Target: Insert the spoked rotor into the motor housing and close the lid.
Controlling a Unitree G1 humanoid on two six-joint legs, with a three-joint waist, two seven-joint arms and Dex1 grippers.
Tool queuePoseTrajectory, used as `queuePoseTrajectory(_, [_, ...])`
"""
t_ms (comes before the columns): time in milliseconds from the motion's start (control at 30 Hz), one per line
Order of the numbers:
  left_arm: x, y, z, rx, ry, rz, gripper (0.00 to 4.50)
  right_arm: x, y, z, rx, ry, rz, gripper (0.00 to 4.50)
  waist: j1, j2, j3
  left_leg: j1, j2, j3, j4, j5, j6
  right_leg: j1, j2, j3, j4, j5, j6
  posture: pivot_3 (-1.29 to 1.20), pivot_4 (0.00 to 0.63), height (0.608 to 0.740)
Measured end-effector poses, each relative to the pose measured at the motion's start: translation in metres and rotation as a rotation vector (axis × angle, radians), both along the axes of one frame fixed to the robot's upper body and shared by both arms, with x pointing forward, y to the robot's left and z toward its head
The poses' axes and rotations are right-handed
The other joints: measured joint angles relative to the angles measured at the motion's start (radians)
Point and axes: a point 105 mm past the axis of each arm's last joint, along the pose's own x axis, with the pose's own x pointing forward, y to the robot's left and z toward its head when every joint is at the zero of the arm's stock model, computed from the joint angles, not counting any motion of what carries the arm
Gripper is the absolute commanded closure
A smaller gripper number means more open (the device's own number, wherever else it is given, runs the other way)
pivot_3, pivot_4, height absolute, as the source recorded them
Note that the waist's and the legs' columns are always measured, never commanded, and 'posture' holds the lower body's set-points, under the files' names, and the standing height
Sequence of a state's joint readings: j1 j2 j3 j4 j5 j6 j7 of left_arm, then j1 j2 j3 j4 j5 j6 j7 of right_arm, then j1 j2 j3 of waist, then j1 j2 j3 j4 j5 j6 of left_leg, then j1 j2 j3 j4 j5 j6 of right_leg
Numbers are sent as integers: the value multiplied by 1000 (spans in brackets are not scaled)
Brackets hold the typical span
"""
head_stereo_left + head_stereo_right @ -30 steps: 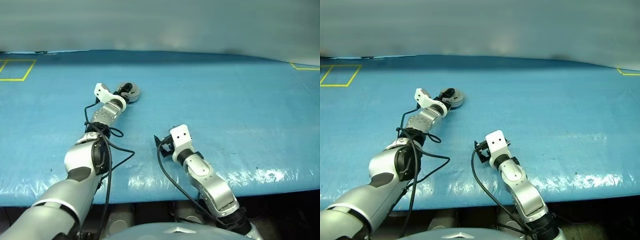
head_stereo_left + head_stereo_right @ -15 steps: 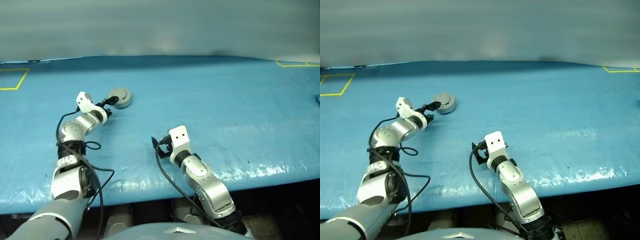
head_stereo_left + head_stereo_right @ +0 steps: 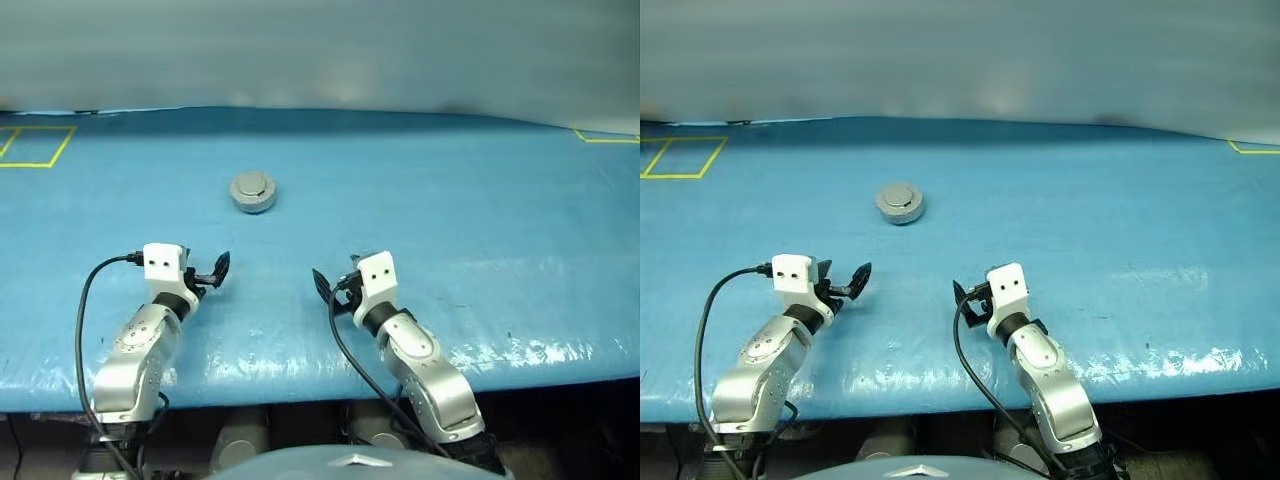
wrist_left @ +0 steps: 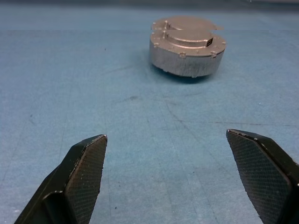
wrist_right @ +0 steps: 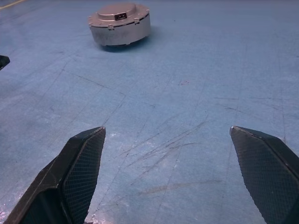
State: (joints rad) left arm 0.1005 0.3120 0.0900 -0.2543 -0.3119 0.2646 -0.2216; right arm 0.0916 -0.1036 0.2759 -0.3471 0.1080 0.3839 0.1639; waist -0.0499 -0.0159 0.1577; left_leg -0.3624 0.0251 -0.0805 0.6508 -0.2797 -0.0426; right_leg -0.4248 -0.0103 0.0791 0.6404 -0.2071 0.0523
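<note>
Now the short round grey metal motor housing [image 3: 253, 192], its plain grey lid [image 4: 186, 27] down, sits well ahead of both empty, spread-fingered grippers, left [image 3: 213, 272] and right [image 3: 328, 289]. Risk: the lid may not be fully seated; I cannot tell.

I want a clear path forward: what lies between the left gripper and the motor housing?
Nothing: bare blue table separates the open left gripper from the closed motor housing, seen in the left wrist view.

Bright, even overhead light; glare on table [image 3: 500, 352] front edge; far bkgd blurred, perhaps defocus.
</note>
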Motion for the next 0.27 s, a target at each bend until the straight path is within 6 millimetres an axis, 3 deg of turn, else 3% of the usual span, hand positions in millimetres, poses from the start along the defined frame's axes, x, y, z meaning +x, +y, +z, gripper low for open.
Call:
queuePoseTrajectory(133, [-13,-15,-4,58,-47,-61,16,-3,-18,-1,-5,-7,-55,0,1,0,0,-1,0,1,0,0,1,-2,0,0,0,0,0,0,150,740])
queuePoseTrajectory(267, [-21,-22,-7,66,-63,-98,16,-6,-24,-1,-18,-19,-62,0,-4,0,1,0,1,1,0,0,1,-2,1,0,2,-1,-1,0,150,740])
